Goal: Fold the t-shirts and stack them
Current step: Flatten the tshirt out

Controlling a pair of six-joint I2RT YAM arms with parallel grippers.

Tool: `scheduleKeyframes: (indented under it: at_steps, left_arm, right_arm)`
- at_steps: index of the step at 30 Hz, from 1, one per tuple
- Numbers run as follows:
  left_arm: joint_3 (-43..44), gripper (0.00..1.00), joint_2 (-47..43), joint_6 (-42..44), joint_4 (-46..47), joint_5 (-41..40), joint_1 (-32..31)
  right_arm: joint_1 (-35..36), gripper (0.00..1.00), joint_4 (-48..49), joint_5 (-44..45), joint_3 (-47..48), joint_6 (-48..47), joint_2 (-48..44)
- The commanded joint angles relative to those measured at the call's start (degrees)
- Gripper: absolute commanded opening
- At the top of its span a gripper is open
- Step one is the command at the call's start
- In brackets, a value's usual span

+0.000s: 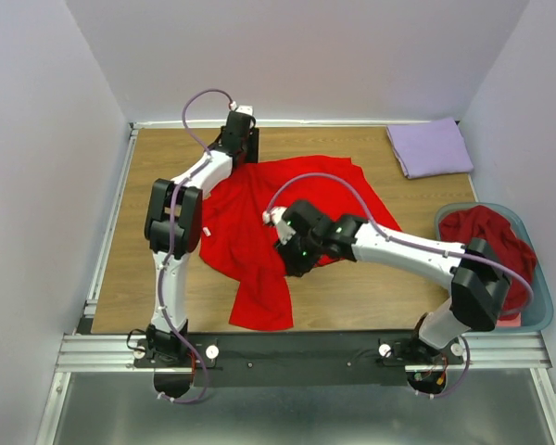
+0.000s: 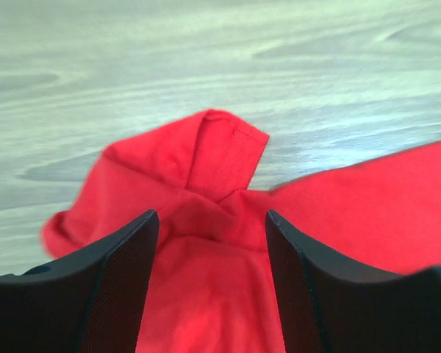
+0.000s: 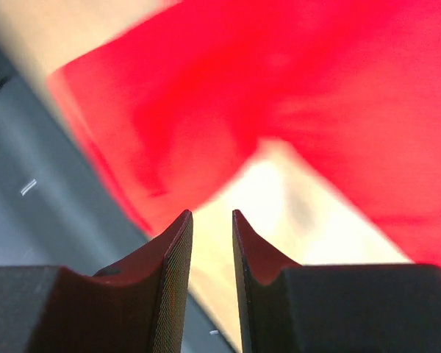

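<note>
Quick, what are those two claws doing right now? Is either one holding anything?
Left gripper: open, poised over the red t-shirt, not clamping it.
Right gripper: open only a narrow gap, with nothing between the jaws.

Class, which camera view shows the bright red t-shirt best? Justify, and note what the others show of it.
Top external: nearly all of the red t-shirt lies spread on the table, partly under the right arm. Left wrist shows a large folded part of it close up; right wrist, a blurred red patch.
</note>
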Motion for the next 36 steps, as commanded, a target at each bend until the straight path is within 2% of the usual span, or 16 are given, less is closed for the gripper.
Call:
scheduleKeyframes:
  at_steps: [1,5,7,11,17,21,28,32,36]
  left_arm:
    - [-3.6,0.69,-10.7,-1.8,3.2,0.9,0.2]
    - [-14.8,0.69,-22.9,-9.0,-1.3,-1.0,0.1]
    - [-20.3,0.68,-27.1,-10.9,-3.0,-0.6,0.1]
    - [-39.1,0.65,-39.0,-14.3,-0.5,1.9,-0.7]
    - [-54.4,0.57,-48.6,-17.0,2.8,3.3,-1.1]
    - [-57.9,0.55,-48.2,-18.0,3.8,3.5,-1.0]
    - [-59.7,0.45,-43.4,-20.5,5.8,2.5,-0.7]
    - [-56.5,0.42,-37.2,-20.0,5.8,0.3,0.0]
    - [-47.3,0.41,-29.3,-16.5,3.9,-1.0,1.4]
  right_arm:
    - [-8.8,0.35,0.1,11.8,-2.5,5.1,-1.4]
    - [-18.3,0.35,3.5,12.7,-4.4,8.6,-1.8]
    - [-20.9,0.35,5.3,13.6,-5.3,9.4,-1.4]
    - [-24.7,0.35,7.8,15.6,-6.5,10.2,-0.3]
    - [-28.8,0.36,10.6,19.5,-9.3,11.5,1.4]
    - [-31.8,0.36,12.6,20.1,-11.9,14.0,1.5]
    - [-36.6,0.35,14.9,21.0,-15.4,17.9,0.4]
    - [-40.1,0.35,16.1,20.1,-17.5,19.1,0.4]
    - [-43.7,0.35,16.8,18.0,-18.9,20.6,1.5]
